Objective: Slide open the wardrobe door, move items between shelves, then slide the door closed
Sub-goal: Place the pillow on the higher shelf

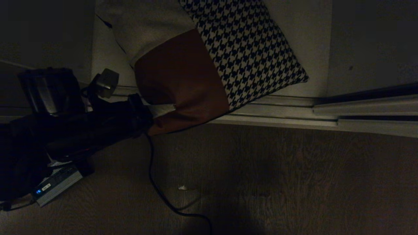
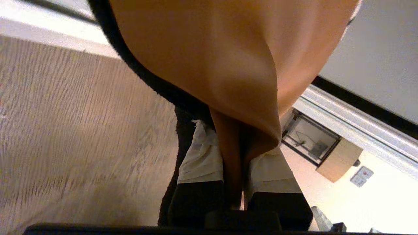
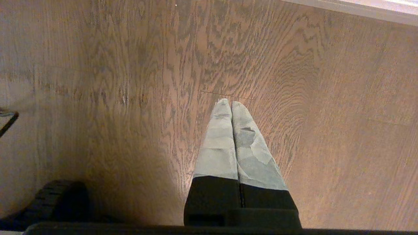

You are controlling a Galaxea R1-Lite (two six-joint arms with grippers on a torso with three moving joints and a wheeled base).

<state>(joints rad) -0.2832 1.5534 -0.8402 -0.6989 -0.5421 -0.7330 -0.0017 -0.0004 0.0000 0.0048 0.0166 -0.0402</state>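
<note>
Head view shows our left arm reaching in low from the left edge, stretched roughly level toward the wardrobe, its left end effector point(image 1: 148, 119) clenched on the lower rust-brown corner of the cushion point(image 1: 196, 65). The cushion lies tilted on the pale wardrobe shelf point(image 1: 310, 49), its houndstooth patch toward the right and its beige patch toward the back, while the gripped corner hangs out past the sliding track point(image 1: 294, 114) over the wooden floor point(image 1: 277, 179). A black cable point(image 1: 156, 186) trails from the arm down across the floor. From our left wrist view, the pale fingers point(image 2: 199, 156) pinch a fold of the brown fabric point(image 2: 228, 65) between them. Our right wrist view shows the right end effector point(image 3: 231, 106) pointing down at the bare floor point(image 3: 98, 81), its two fingertips pressed together and holding nothing.
</note>
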